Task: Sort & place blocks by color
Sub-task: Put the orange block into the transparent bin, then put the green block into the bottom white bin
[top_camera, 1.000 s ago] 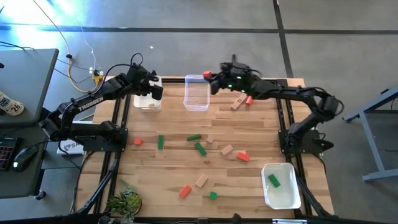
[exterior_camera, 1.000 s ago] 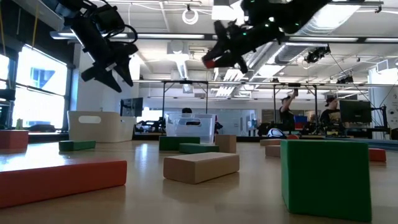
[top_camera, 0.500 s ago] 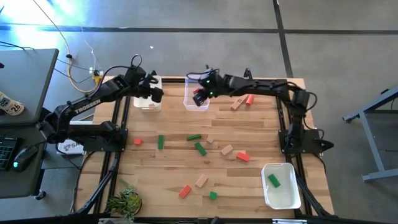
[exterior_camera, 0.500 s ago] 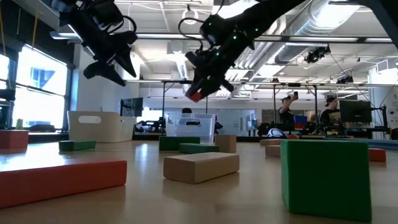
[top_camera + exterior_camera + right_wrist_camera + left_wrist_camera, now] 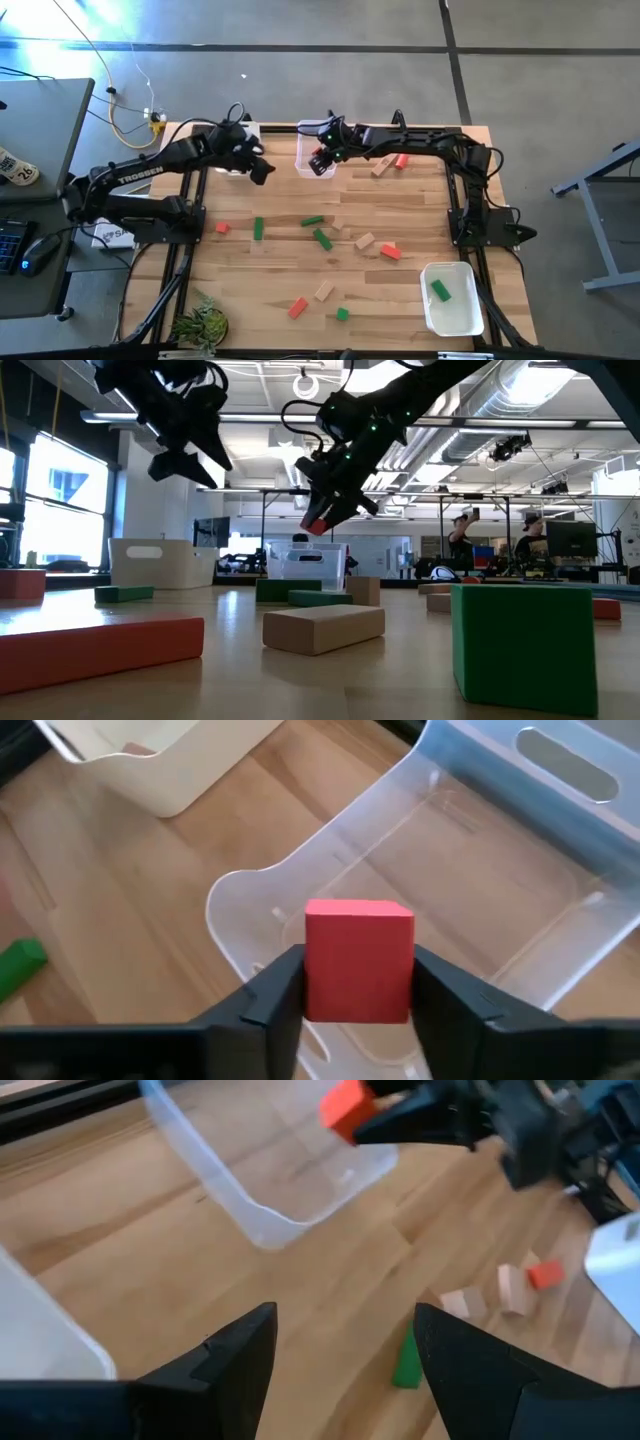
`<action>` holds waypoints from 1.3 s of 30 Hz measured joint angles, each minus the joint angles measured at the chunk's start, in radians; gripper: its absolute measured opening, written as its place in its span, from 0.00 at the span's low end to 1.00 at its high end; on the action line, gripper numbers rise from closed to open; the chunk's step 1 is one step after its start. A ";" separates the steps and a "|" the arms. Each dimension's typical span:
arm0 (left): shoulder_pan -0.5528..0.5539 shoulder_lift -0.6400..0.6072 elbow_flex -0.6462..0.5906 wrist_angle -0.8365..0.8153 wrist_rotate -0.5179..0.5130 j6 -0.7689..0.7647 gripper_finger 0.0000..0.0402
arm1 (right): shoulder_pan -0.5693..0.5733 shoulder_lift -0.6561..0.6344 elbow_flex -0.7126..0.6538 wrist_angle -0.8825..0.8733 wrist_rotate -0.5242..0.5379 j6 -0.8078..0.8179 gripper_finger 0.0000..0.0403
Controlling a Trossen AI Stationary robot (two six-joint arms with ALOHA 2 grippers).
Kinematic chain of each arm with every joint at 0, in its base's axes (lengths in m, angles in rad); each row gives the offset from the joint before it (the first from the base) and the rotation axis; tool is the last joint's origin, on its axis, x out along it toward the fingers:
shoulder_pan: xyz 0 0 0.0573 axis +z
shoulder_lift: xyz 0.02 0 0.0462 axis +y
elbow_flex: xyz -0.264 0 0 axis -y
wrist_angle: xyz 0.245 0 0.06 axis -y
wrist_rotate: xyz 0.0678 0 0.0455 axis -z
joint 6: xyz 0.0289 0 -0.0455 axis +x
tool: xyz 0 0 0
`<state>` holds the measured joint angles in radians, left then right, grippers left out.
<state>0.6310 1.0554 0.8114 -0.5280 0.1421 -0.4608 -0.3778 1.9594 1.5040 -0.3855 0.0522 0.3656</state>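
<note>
My right gripper (image 5: 319, 160) is shut on a red cube (image 5: 358, 958) and hangs over the near end of the clear tub (image 5: 520, 870), which stands at the table's far middle (image 5: 316, 136). The cube also shows in the low view (image 5: 316, 525), above the tub. My left gripper (image 5: 262, 168) is open and empty, in the air between the far white tub (image 5: 240, 130) and the clear tub; its fingers (image 5: 225, 1355) frame bare wood. Green (image 5: 322, 238), red (image 5: 390, 252) and plain wood blocks (image 5: 364, 241) lie flat across the table's middle. My right gripper pinches the red cube by two opposite side faces (image 5: 310, 970), one finger (image 5: 270, 990) on each side. The fingers slant down from the table's right. The cube is lifted clear, tilted, above the clear tub's floor.
A second white tub (image 5: 452, 300) at the near right corner holds a green block (image 5: 440, 290). A red block (image 5: 401, 159) and a wood block (image 5: 383, 165) lie right of the clear tub. A small plant (image 5: 200, 325) stands at the near left edge.
My right gripper carried the red cube from right of the clear tub toward the table's left, over the tub, and came lower. My left gripper moved from above the far white tub toward the right and the near side, staying open.
</note>
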 joint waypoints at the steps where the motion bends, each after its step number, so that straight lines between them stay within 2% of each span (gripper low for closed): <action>1: -0.013 0.000 0.000 0.005 0.000 0.000 0.56 | 0.000 0.000 0.000 0.001 0.000 0.000 0.45; 5: -0.063 0.000 0.000 0.005 0.000 -0.001 0.56 | 0.001 0.000 0.000 0.001 -0.007 0.032 0.54; 12: -0.156 0.000 0.000 0.004 -0.023 -0.011 0.56 | 0.001 0.000 0.053 -0.049 -0.053 0.060 0.55; 19: -0.241 0.001 0.000 -0.014 -0.064 -0.028 0.56 | 0.001 0.000 0.228 -0.257 0.035 0.019 0.55; 25: -0.312 0.001 0.000 -0.110 -0.097 -0.241 0.56 | 0.001 0.000 0.389 -0.458 0.156 0.013 0.55; 30: -0.384 0.001 0.000 -0.170 -0.150 -0.389 0.56 | 0.001 0.000 0.502 -0.546 0.235 -0.022 0.55; 39: -0.520 0.001 0.000 -0.238 -0.316 -0.681 0.56 | -0.022 -0.001 0.637 -0.559 0.255 -0.120 0.55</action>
<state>0.1107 1.0566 0.8112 -0.7662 -0.1743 -1.1422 -0.3996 1.9587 2.1406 -0.9449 0.3069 0.2459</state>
